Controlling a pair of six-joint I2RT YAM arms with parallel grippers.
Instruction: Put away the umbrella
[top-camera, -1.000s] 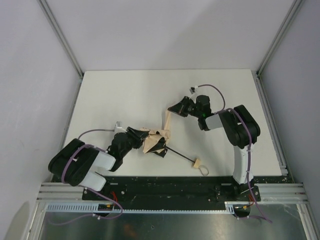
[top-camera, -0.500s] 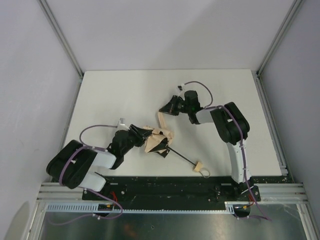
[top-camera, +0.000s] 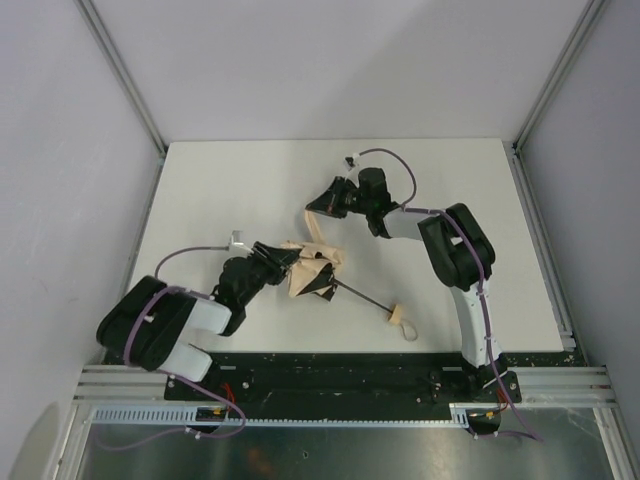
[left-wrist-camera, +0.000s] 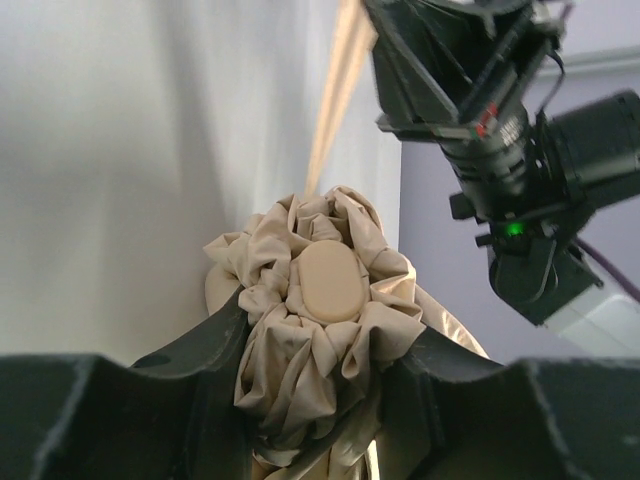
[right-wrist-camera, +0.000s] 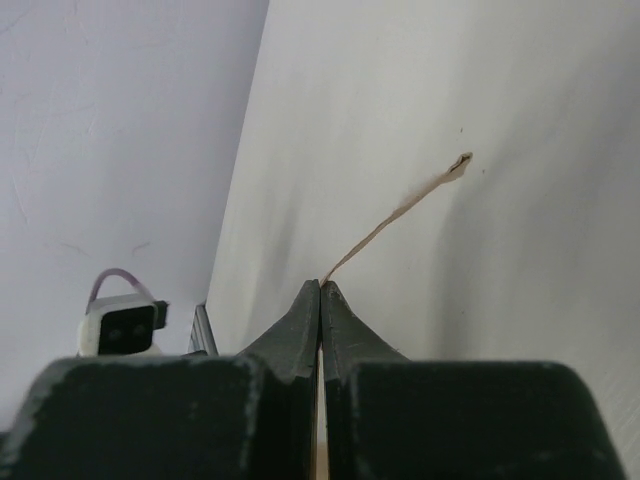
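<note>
The umbrella (top-camera: 316, 271) lies mid-table as a crumpled tan fabric bundle. Its thin black shaft (top-camera: 362, 298) runs right and toward me to the small tan handle (top-camera: 397, 318). My left gripper (top-camera: 283, 259) is shut on the left side of the bundle. In the left wrist view the fabric and its oval cap (left-wrist-camera: 330, 280) fill the gap between the fingers (left-wrist-camera: 200, 345). My right gripper (top-camera: 318, 206) is shut on a thin tan strap (top-camera: 318, 232) that rises from the bundle. In the right wrist view the strap's tail (right-wrist-camera: 400, 212) sticks out past the closed tips (right-wrist-camera: 321, 285).
The white table (top-camera: 230, 190) is boxed in by grey walls and aluminium rails (top-camera: 538, 230). The right arm's wrist (left-wrist-camera: 510, 130) hangs close above and right of the bundle in the left wrist view. A purple cable (top-camera: 395, 160) loops over the right wrist.
The right gripper has moved left and away from me with the strap held, drawing it taut. The bundle and handle have shifted slightly away from me. The left gripper has kept its hold.
</note>
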